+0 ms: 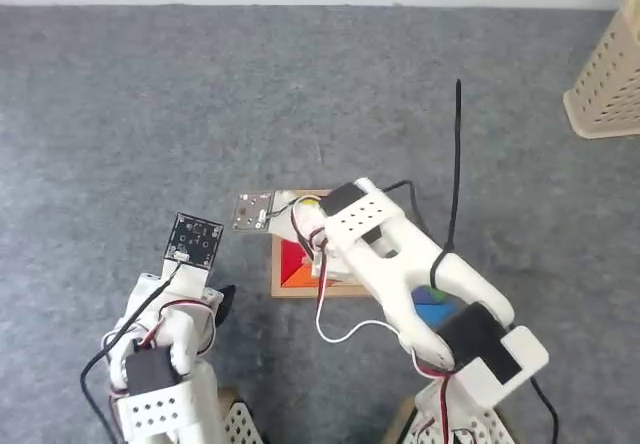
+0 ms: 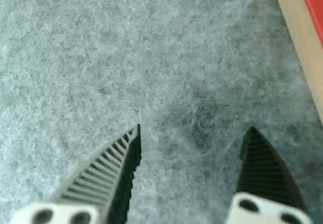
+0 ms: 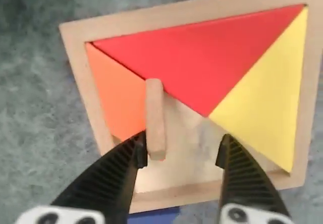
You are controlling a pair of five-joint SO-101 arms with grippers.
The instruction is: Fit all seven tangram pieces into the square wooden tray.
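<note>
Now the open right end effector (image 3: 183, 135) should close softly on the pale piece (image 3: 155, 118), standing on edge in the tray (image 3: 75, 37) just beside the orange triangle (image 3: 116, 98), and lay it flat in the bare gap.

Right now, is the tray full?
Not full: the tray holds a red piece, a yellow piece and an orange piece, with bare floor between the right fingers.

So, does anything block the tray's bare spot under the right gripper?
Yes: a tan piece stands on edge in the tray, beside the orange triangle and close to the open right gripper. The rest of the bare floor looks free.
</note>
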